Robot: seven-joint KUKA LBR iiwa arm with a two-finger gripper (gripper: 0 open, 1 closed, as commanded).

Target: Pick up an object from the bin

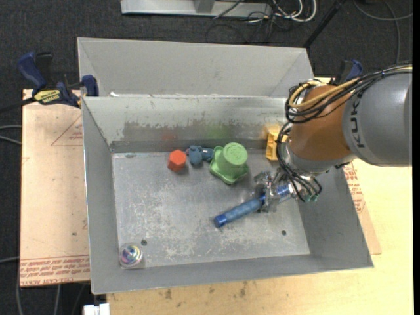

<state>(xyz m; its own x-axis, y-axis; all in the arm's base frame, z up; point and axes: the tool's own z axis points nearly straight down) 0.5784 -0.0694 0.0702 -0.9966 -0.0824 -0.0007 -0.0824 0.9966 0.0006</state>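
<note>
Blue plastic rod (237, 212), right of centre on the floor of the grey metal bin (98, 176), long axis running near-left to far-right, its far-right end apparently at the gripper (266, 197), whose spread or closure cannot be told.

Yellow block (272, 143): right part hidden behind arm (341, 126). Blue stick (237, 212): right end lost under gripper (270, 195). Small blue thing (195, 154): kind unclear.

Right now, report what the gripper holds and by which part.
The gripper has the blue rod between its fingers, gripped close to its right end. The rest of the rod slants down-left over the bin floor.
</note>
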